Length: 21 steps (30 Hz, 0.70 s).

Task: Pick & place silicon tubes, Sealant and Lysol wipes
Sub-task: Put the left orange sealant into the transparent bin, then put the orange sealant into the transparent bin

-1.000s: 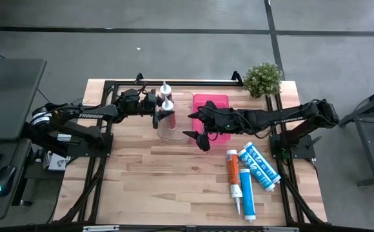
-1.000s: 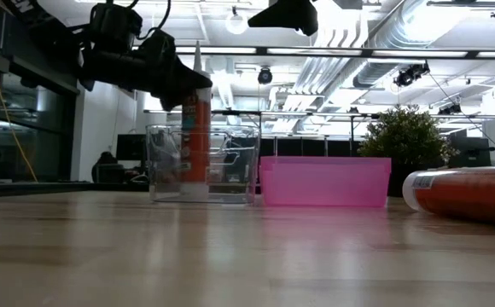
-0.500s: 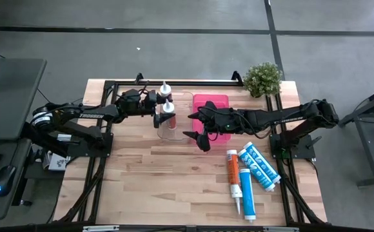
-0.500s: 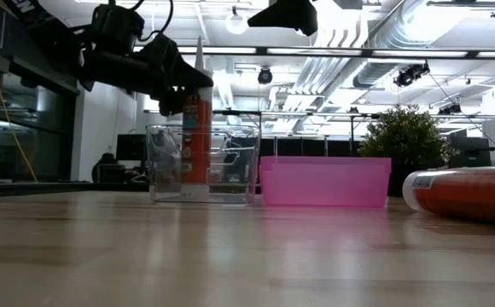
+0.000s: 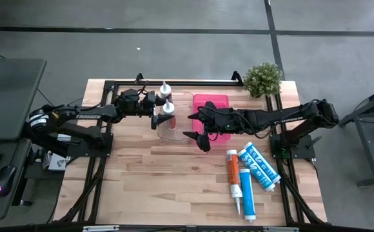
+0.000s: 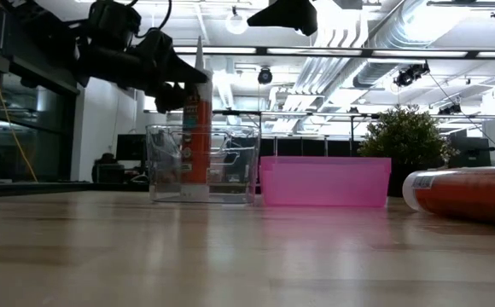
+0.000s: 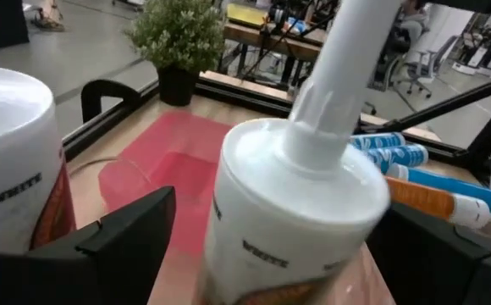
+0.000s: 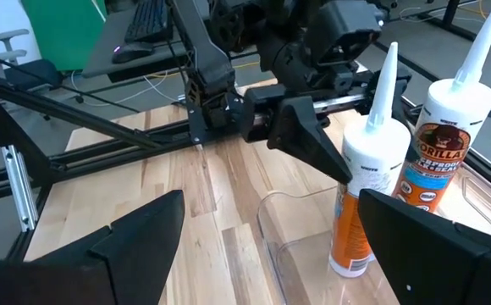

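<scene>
Inside the clear bin [image 5: 174, 116] at the counter's [image 5: 142, 180] far side, two sealant tubes [image 8: 360, 203] stood upright, left tool [image 5: 156, 113] spread wide beside one, evidently releasing; right tool [image 5: 197, 135] hovered open nearby.

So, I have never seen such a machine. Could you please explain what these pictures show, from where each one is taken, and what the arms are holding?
This is a robot with two dark arms at a light wooden table.

One picture looks straight down, one looks level across the table top, and two come from cameras on the wrists.

The left gripper is open around the upper part of a white sealant tube with an orange label, which stands upright in a clear plastic bin next to a second upright tube. Whether the fingers touch it, I cannot tell.

The right gripper is open and empty, hanging above the table beside a pink plastic bin.

Four more tubes lie flat near the table's right side: one orange and three blue. A small green potted plant stands at the far corner.
</scene>
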Available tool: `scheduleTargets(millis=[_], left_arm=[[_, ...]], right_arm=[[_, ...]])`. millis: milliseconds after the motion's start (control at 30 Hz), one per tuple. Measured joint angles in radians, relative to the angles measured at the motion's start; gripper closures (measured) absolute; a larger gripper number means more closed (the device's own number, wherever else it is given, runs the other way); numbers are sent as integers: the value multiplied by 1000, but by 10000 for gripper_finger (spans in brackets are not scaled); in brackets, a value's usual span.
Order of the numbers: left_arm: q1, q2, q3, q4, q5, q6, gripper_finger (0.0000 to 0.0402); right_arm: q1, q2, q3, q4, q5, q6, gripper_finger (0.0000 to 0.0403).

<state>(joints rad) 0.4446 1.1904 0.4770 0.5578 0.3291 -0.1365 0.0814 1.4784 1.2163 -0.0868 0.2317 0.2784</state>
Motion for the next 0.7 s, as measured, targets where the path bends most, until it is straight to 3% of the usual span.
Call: scheduleTargets(millis=[467, 700], left_arm=[[0, -171, 0, -290, 0, 34, 44], [0, -325, 0, -502, 16, 34, 44]], right_arm=[[0, 0, 0, 0, 0, 2, 55], [14, 0, 0, -31, -4, -4, 55]])
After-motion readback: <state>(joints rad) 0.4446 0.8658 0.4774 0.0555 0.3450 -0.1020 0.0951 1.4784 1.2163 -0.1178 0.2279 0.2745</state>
